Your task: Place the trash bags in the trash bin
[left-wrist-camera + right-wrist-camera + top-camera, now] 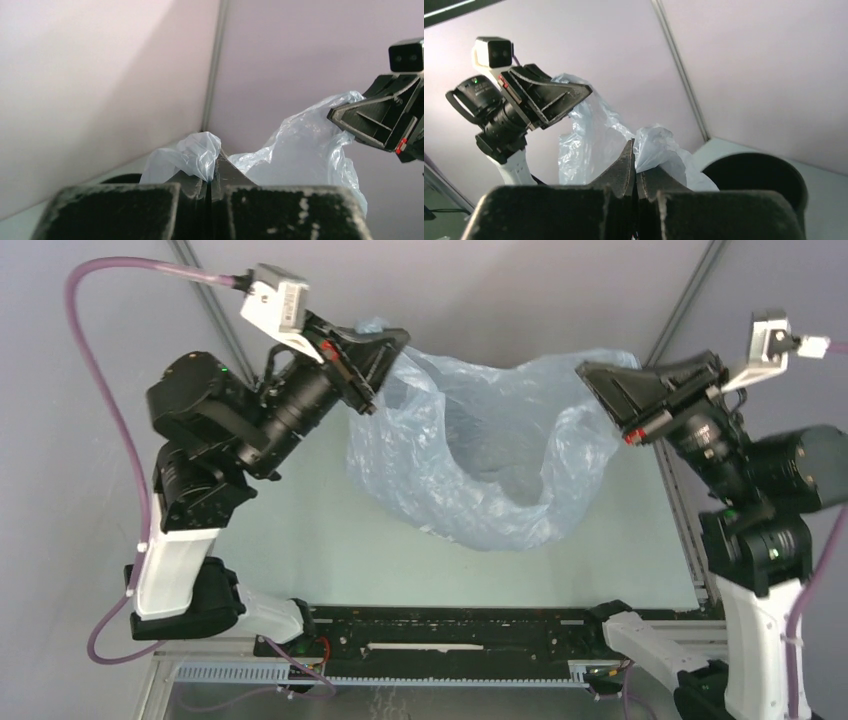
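Note:
The pale blue trash bag [480,480] hangs stretched between my two raised grippers, its mouth spread open and its body hanging in the air above the table. My left gripper [395,340] is shut on the bag's left top edge, and the film bunches out between its jaws [200,152]. My right gripper [592,370] is shut on the right top edge [656,145]. The black trash bin [756,180] stands on the table beneath the bag. In the top view it shows only as a dim dark shape through the film [492,455].
Grey enclosure walls with metal corner posts [205,300] close in the back and sides. A black rail [450,635] runs along the near table edge between the arm bases. The pale green table top [300,560] lies in front of the bag.

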Controlling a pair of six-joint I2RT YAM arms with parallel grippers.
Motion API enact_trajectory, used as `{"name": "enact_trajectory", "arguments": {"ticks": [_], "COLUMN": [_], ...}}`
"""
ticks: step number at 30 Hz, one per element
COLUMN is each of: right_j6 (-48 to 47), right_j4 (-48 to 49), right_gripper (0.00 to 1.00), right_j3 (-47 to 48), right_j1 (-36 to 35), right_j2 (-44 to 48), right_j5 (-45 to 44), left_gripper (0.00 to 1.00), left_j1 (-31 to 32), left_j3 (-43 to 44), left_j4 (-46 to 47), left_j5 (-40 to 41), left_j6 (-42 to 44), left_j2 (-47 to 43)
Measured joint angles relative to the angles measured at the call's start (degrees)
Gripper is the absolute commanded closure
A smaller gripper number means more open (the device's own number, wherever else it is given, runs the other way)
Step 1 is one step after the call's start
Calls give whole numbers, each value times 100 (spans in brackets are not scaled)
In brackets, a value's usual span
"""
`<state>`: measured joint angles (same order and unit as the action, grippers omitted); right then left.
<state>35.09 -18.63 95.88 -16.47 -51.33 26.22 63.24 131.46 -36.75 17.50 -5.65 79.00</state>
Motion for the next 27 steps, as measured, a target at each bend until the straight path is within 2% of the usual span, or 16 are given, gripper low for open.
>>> {"name": "enact_trajectory", "arguments": {"ticks": [6,11,16,22,27], "right_j6": [601,815,831,883,1003], "right_j4": [929,1204,1204,1029,927], "right_gripper": [100,100,100,100,99], "right_j3": [612,1274,1565,1423,326], "right_j1": [-2,-7,-7,20,168], "right_j2": [-1051,-1801,-2090,-2186,-2055], "right_j5": [308,367,271,103,94], "left_gripper": [100,100,100,100,100], "left_j1": [-216,-754,-1388,-2168,-2481], "left_j3": [450,732,730,702,350], "left_j4": [223,470,634,723,662], "left_j5": [627,634,415,-251,-774], "left_j6": [461,470,256,-328,-710], "left_j2": [-4,101,203,533,765]}}
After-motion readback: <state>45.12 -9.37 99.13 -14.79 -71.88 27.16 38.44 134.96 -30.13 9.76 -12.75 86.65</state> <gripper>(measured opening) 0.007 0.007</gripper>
